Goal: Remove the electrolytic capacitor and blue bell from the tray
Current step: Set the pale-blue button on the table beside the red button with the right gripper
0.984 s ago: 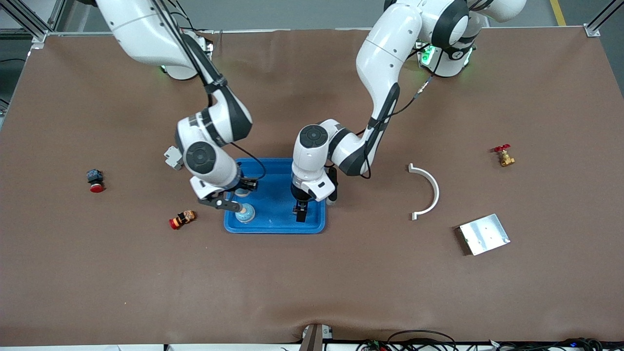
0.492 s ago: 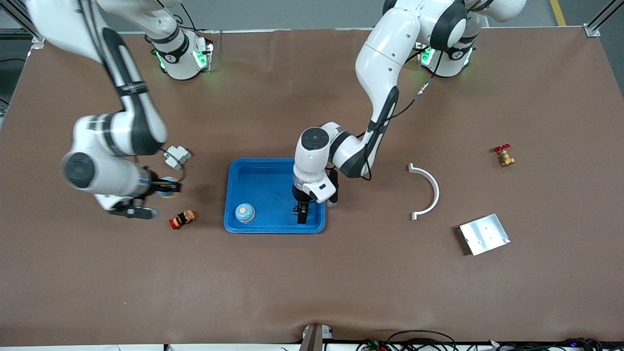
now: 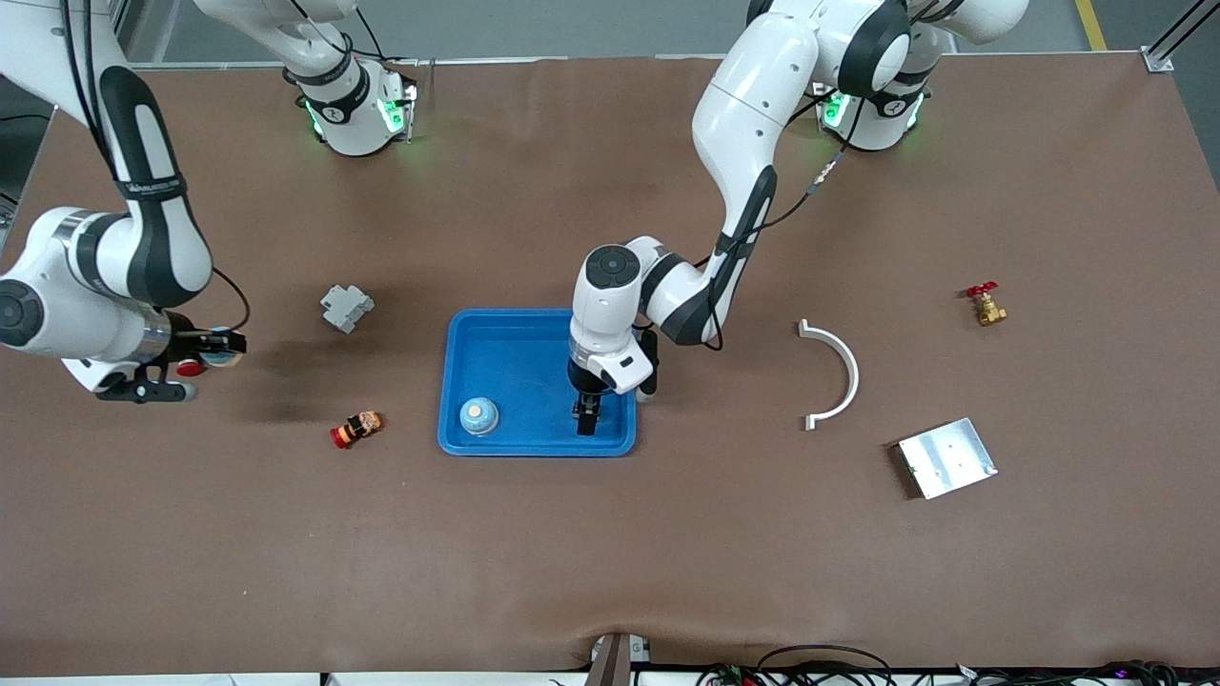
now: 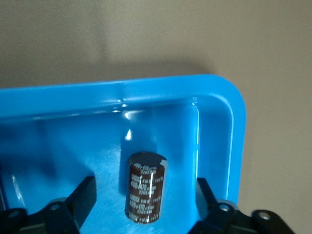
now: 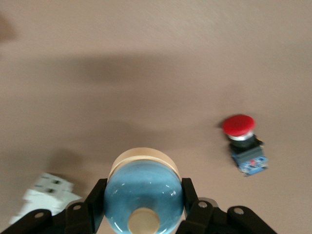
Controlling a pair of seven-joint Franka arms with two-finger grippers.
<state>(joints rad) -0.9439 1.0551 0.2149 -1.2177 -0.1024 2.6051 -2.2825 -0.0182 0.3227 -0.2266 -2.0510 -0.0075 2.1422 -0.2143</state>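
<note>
We see the capacitor (image 4: 145,187) lying on its side on the floor of the blue tray (image 3: 515,357). It is in the corner nearest the front camera, toward the left arm's end. The left gripper (image 3: 586,419) is down in that corner, and its fingers (image 4: 80,197) are spread wide on either side of the capacitor. There is blue floor showing between each finger and the can, so nothing is gripped there.

Over to the bell (image 5: 144,195). The right gripper (image 3: 221,345) has it clamped between both fingers, the blue dome and tan rim filling the right wrist view. The gripper is over bare table at the right arm's end, just above a red button (image 5: 242,141).

A second bell (image 3: 478,415) sits inside the tray, in the near corner toward the right arm's end. It is well apart from the capacitor.

Out on the table, a grey clip (image 3: 346,308) lies between the button and the tray. A small red-and-orange part (image 3: 356,429) lies nearer the camera, just beside the tray.

Toward the left arm's end we see a white arc (image 3: 835,373), then a metal plate (image 3: 946,457) nearer the camera. A brass valve (image 3: 985,306) with a red handle sits farthest out.
</note>
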